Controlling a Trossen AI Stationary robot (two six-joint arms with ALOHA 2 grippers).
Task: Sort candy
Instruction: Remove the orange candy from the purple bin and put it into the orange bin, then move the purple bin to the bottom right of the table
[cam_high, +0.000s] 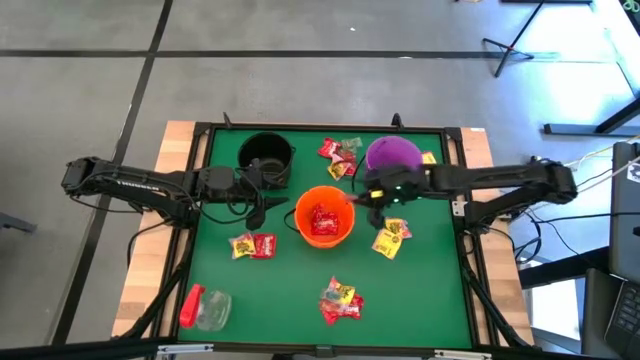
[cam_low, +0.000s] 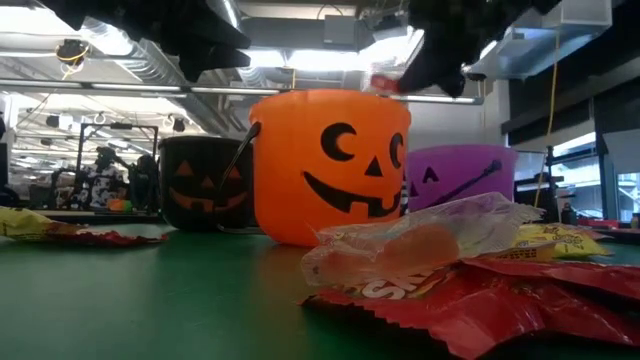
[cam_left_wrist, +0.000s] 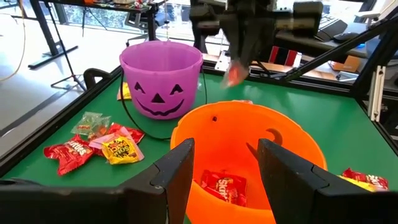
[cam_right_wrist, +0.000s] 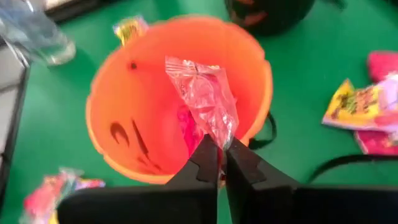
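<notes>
My right gripper (cam_right_wrist: 222, 155) is shut on a clear, pinkish-red wrapped candy (cam_right_wrist: 202, 93) over the right part of the orange pumpkin bucket's (cam_high: 323, 215) mouth; it also shows in the left wrist view (cam_left_wrist: 233, 74). Red candy (cam_left_wrist: 222, 186) lies on the bucket's bottom. My left gripper (cam_left_wrist: 227, 168) stands open just left of that bucket, its fingers touching nothing that I can see. Loose heaps of red and yellow candy lie flat on the green mat at the far middle (cam_high: 340, 155), left (cam_high: 253, 245), right (cam_high: 390, 238) and near middle (cam_high: 340, 300). My right gripper pinches one end of the candy's crinkly wrapper (cam_right_wrist: 221, 138) between its two fingertips. The fingers come from the table's right, slanting down. The packet is lifted clear and hangs out past the fingertips above the orange bucket's opening, touching neither rim nor wall.
A purple bucket (cam_high: 392, 155) stands at the far right under my right arm, a black bucket (cam_high: 266, 155) at the far left. A clear jar with a red cap (cam_high: 205, 308) lies at the near left corner. A raised black frame (cam_high: 200, 200) edges the mat.
</notes>
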